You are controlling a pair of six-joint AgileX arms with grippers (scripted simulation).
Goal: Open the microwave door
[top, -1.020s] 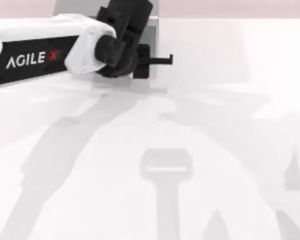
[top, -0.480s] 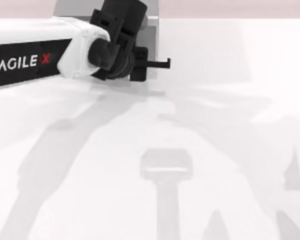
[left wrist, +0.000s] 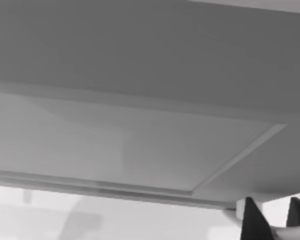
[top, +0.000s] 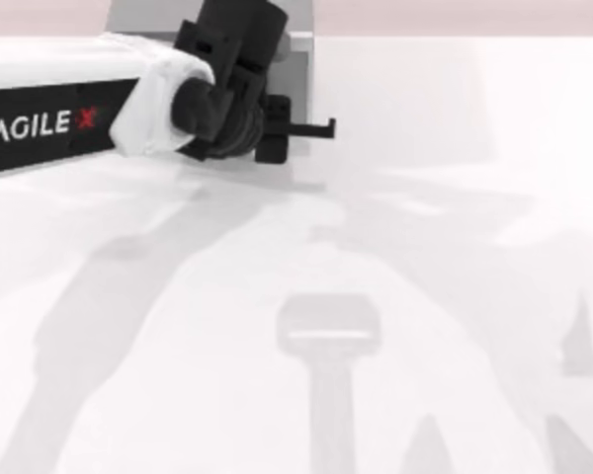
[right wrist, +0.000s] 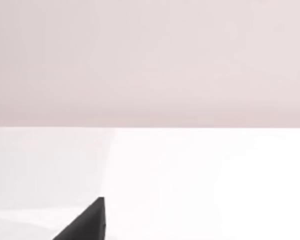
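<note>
Left gripper (top: 316, 128) sits at the far edge of the table (top: 277, 296), left of centre in the top view, pressed in against the front of the microwave (top: 301, 59). From above, one thin black finger (top: 311, 128) juts out toward the table's right with a small hook at its tip, just past the oven's right front corner; the second finger is not visible there, hidden under the wrist. In the left wrist view two dark fingertips (left wrist: 255, 225) rise side by side with a narrow gap between them, and something pale sits at their base — whether they are clamped on it I cannot tell. Just beyond those tips lies the microwave door (left wrist: 140, 150), a flat grey panel with a raised frame line running round a slightly lighter window area, filling most of that view and seen from very close. From above, the oven itself shows only as a grey block at the table's far edge, largely covered by the left arm's black wrist and white forearm. Whether the door stands ajar I cannot say. Right gripper (right wrist: 85, 222) shows only as one dark fingertip in its own wrist view — facing bare white table and a pale pink wall (right wrist: 150, 60).
</note>
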